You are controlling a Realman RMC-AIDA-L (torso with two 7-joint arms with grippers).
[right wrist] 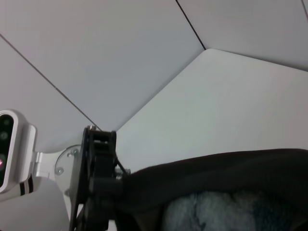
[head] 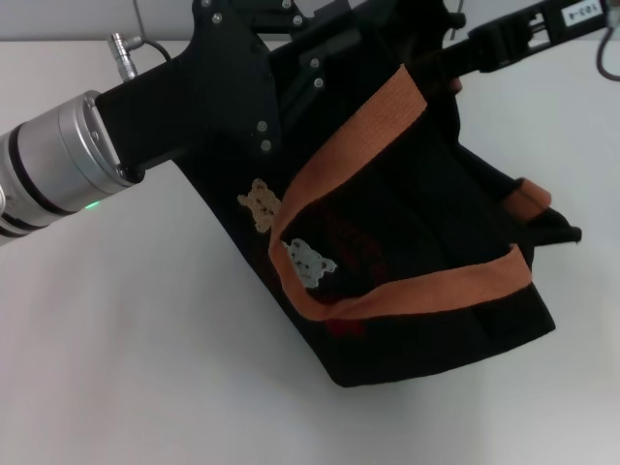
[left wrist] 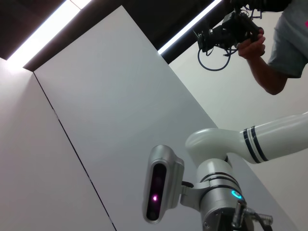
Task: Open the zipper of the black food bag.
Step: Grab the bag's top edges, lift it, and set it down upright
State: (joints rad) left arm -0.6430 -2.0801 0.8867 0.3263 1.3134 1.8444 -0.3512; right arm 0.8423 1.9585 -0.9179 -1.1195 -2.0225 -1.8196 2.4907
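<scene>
The black food bag (head: 417, 242) hangs tilted over the white table, its orange straps and two bear patches facing me. My left gripper (head: 254, 19) lies against the bag's upper left corner at the far edge, and its black body covers that corner. From the far right, my right gripper (head: 453, 56) reaches the bag's top rim. In the right wrist view the black fabric (right wrist: 216, 173) is drawn up into a black finger (right wrist: 101, 178) and looks pinched there. The zipper is hidden among the dark folds.
White table (head: 116, 368) lies bare in front and to the left. Something pale and fuzzy (right wrist: 216, 211) shows under the fabric. The left wrist view shows only my right wrist camera, the right arm and a person's hand with a camera rig (left wrist: 240, 33).
</scene>
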